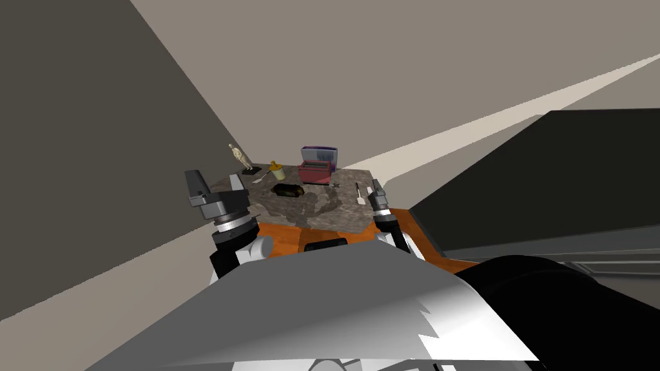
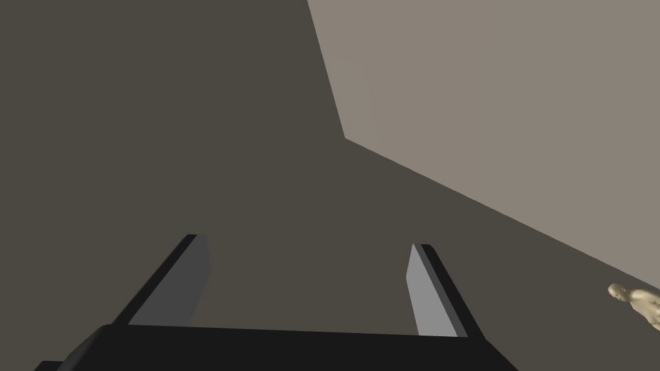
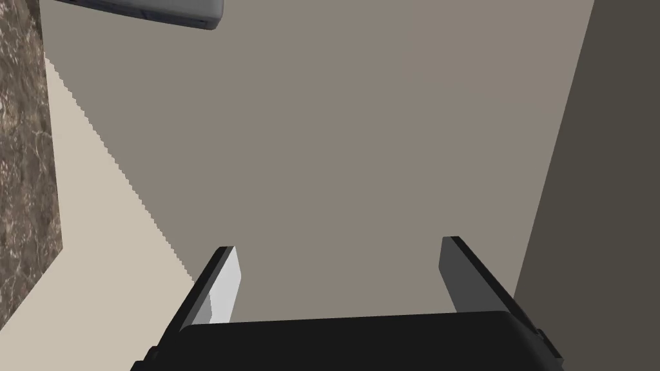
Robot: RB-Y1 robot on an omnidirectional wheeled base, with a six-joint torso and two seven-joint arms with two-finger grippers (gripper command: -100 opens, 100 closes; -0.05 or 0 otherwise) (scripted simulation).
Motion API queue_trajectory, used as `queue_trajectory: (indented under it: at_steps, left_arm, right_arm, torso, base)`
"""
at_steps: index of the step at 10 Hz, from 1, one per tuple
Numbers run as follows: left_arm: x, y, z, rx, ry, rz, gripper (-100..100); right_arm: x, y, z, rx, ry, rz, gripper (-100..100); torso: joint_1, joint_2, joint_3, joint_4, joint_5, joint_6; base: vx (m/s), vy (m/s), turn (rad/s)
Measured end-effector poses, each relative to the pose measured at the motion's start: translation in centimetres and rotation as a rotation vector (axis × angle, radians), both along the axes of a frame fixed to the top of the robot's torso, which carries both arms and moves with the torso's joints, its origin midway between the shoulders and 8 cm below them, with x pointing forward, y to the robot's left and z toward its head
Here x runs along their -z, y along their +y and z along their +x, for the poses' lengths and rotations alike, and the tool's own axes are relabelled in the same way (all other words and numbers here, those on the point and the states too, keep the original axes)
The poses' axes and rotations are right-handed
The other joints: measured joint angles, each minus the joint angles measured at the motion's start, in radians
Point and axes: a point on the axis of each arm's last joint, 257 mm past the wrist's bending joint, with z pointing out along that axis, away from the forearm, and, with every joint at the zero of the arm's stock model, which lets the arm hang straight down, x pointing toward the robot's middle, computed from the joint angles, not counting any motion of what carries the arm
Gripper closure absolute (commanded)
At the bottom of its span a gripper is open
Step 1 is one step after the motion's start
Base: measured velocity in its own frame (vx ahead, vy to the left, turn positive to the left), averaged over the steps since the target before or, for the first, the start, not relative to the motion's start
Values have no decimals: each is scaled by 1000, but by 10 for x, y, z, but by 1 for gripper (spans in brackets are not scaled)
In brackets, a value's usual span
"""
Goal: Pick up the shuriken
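Marbled brown table (image 1: 322, 209) sits mid-frame; the small dark shuriken (image 1: 336, 185) lies on it, just right of the red box (image 1: 314, 174); left gripper (image 1: 214, 185) and right gripper (image 1: 374, 190) flank the table, fingers spread, grasping nothing.

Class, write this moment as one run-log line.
phase: pre-reach | left end effector: open, empty | right end effector: open, empty | shuriken: lying on marble tabletop, untouched
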Motion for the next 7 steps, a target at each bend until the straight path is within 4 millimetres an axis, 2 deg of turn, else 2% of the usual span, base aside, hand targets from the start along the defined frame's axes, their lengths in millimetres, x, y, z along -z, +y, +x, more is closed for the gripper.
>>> queue_trajectory:
  at_steps: [7]
  left_arm:
    - [0,0,0,0,0,0,0]
  right_arm:
    - [54,-24,-15,-43,168,-90,-100]
  torso:
    - [0,0,0,0,0,0]
  base:
    - [-26,14,62]
